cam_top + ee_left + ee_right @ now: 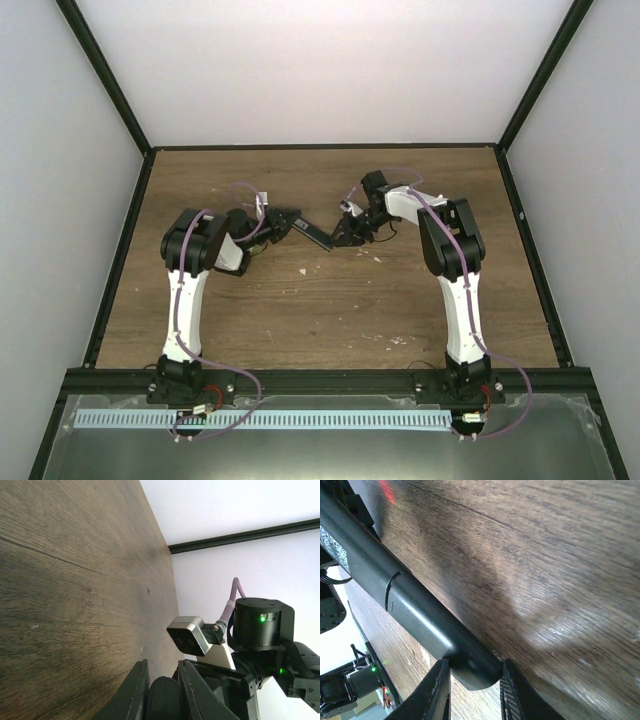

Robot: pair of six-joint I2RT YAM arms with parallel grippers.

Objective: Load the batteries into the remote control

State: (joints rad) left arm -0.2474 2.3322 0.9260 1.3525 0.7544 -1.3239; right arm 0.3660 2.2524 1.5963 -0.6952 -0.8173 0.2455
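Remote control (318, 235) bridges my two arms over mid-table (300, 320): left gripper (163, 682) and right gripper (474, 669) each clamp one end, probably steadying it for loading. Batteries unseen.

From above, the remote control (318, 235) is too small to see its buttons, in the right wrist camera its long end runs off the top left edge, and the right gripper has its fingers cut off by the bottom edge.
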